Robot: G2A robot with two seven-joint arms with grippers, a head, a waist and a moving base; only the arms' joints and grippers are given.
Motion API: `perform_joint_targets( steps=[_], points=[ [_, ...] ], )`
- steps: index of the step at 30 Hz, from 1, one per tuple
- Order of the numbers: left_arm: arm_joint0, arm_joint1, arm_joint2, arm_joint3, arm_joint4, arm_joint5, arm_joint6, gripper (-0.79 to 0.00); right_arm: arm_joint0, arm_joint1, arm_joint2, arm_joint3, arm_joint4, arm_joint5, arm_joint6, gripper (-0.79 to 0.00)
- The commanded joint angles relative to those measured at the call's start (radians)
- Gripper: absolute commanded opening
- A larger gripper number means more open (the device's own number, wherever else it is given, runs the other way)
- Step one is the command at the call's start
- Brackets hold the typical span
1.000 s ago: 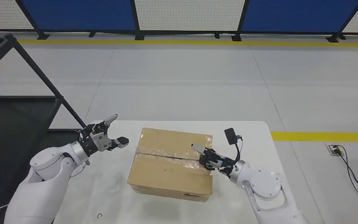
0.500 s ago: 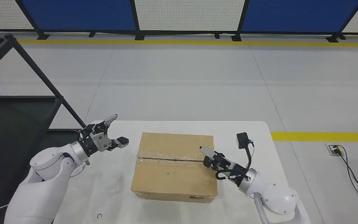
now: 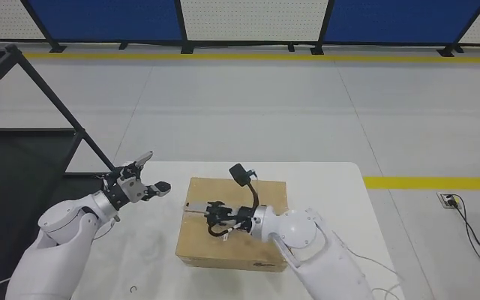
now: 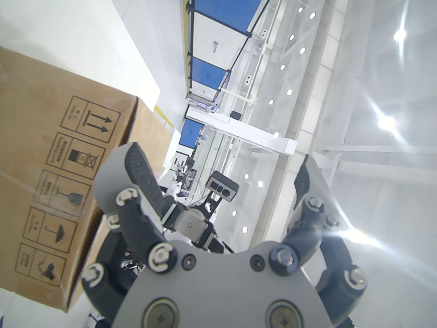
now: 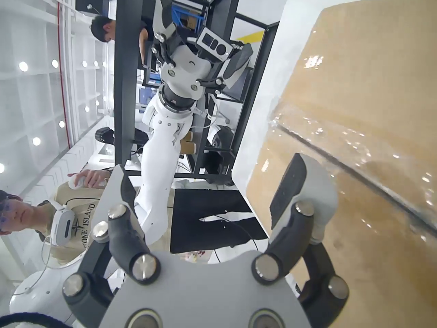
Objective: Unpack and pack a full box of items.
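While one taped box (image 3: 225, 251) sits shut, two end effectors (image 3: 156, 174) (image 3: 201, 216) gape open

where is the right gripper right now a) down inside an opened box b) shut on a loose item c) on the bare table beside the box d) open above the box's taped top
d: the right gripper hangs open over the shut top of the box, near its taped seam.

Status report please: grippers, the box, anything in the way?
Left gripper open, beside box. Right gripper open, over taped seam. Flaps closed, sealed.
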Motion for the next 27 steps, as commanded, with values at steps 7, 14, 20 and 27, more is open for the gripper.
perform_joint_targets(
  steps=[7, 14, 20, 27],
  points=[
    [0.056, 0.003, -0.039, -0.037, -0.043, -0.016, 0.001, 0.000, 0.144, -0.067, -0.130, 0.216, 0.069, -0.014, -0.079, 0.000],
    [0.059, 0.003, -0.040, -0.039, -0.042, -0.015, -0.009, 0.000, 0.172, -0.085, -0.139, 0.293, 0.088, -0.031, -0.092, 0.000],
    [0.059, 0.003, -0.040, -0.039, -0.042, -0.015, -0.009, 0.000, 0.113, -0.065, -0.088, 0.250, 0.050, -0.035, -0.100, 0.000],
    [0.059, 0.003, -0.040, -0.039, -0.042, -0.015, -0.009, 0.000, -0.026, -0.016, 0.034, 0.104, -0.009, -0.036, -0.111, 0.000]
  ],
)
